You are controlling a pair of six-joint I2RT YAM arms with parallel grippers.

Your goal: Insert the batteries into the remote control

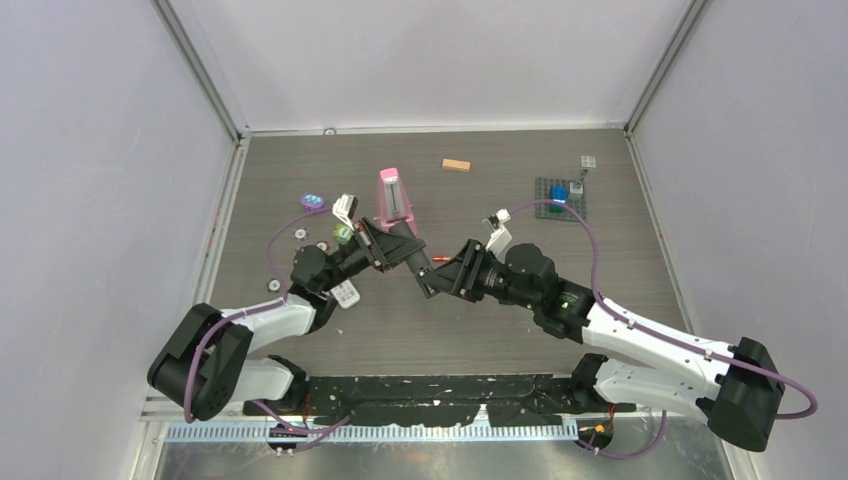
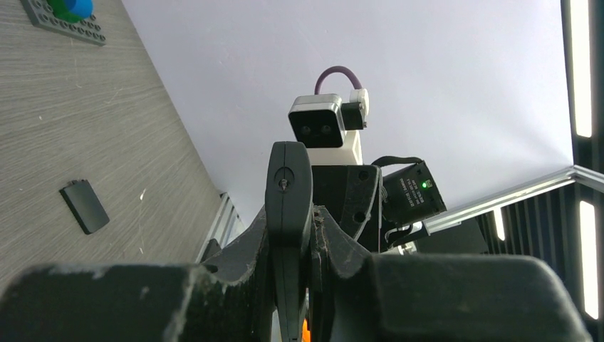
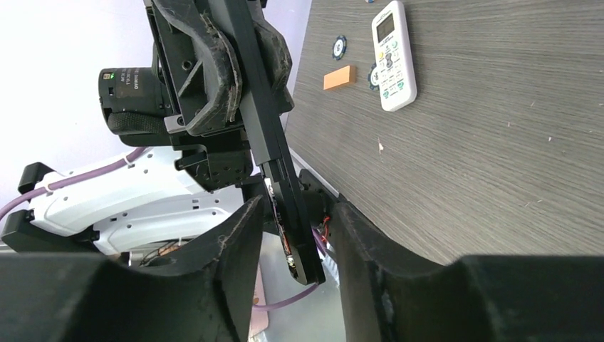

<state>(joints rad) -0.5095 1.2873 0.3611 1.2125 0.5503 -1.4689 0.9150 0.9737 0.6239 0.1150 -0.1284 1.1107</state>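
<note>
Right gripper (image 3: 295,214) spread around black remote (image 3: 276,165), seemingly clear, left gripper (image 3: 246,100) clamping it

Black remote control (image 2: 288,206) edge-on between dark fingers (image 2: 114,303), right arm's camera (image 2: 324,127) facing, black cover (image 2: 85,206) flat on wood-grain table (image 2: 85,128)

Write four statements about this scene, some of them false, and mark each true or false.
1. The left hand grips a black remote. True.
2. A white remote lies on the table. True.
3. The right hand is clamped on the white remote. False: its jaws stand open around the black remote's end.
4. The black lid rests on the white remote. False: it lies alone on bare table.
</note>
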